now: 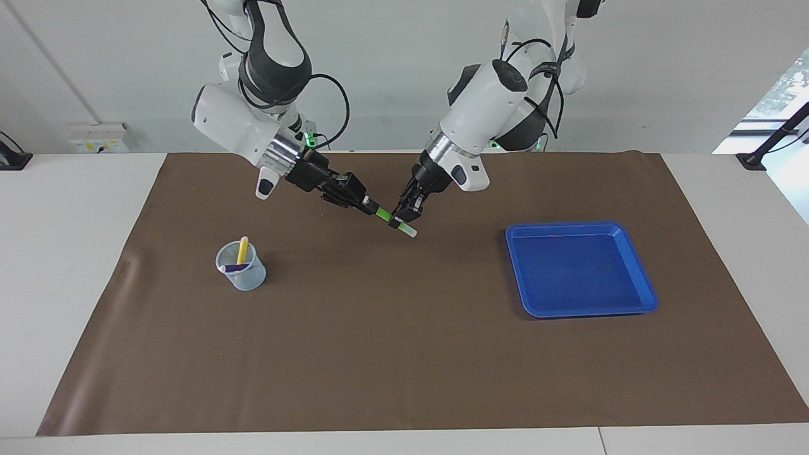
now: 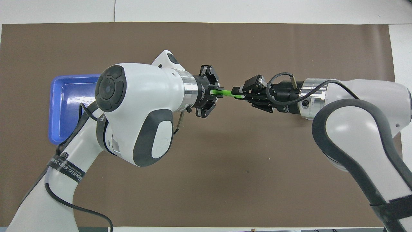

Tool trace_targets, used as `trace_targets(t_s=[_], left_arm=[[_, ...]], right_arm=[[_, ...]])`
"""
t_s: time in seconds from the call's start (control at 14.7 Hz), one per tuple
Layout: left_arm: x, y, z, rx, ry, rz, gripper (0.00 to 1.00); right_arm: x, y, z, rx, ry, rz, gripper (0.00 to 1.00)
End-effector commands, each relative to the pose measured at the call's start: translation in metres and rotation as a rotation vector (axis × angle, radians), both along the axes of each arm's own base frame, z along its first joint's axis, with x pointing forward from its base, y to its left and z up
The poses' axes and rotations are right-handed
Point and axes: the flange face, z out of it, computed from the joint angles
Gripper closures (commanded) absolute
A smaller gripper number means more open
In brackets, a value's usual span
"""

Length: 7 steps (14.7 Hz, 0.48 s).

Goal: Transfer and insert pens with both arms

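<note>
Midair, both fingers hold the green pen point(image 1: 384, 214) slanting, cap end lower.

Bright, even light throughout (soft shadows only), with window glare at one edge.

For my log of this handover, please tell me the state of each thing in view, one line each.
green pen: in the air over the mat, held at both ends.
left gripper: shut on the green pen.
right gripper: shut on the green pen.
yellow pen: standing in the cup.
purple pen: lying low in the cup.
cup: upright.
blue tray: empty.
</note>
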Motion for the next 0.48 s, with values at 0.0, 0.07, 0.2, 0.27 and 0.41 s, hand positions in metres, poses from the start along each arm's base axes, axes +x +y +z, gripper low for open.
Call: trace_targets(t_s=[0.0,0.07,0.2,0.27,0.41], left_arm=[[-0.0068,-0.0025,0.0005,0.006,0.008,-0.023,1.00],[-0.0060,-0.0017,0.0007,0.006,0.006,-0.022,1.00],[-0.0054,-0.0010,0.0006,0.011,-0.005,-0.035,0.79],[-0.0053,-0.0001,-0.0006,0.018,-0.019,-0.065,0.27],[-0.0019,0.0046,-0.0016,0.029,-0.050,-0.107,0.00]], right_arm=[[-0.0020,0.0016,0.0048,0.017,-0.025,0.011,1.00],[-0.0017,0.0010,0.0055,0.018,-0.025,0.009,1.00],[-0.0010,0.0005,0.0054,0.018,-0.024,0.009,1.00],[-0.0010,0.0005,0.0054,0.018,-0.024,0.009,1.00],[-0.0009,0.0007,0.0061,0.018,-0.027,0.012,1.00]])
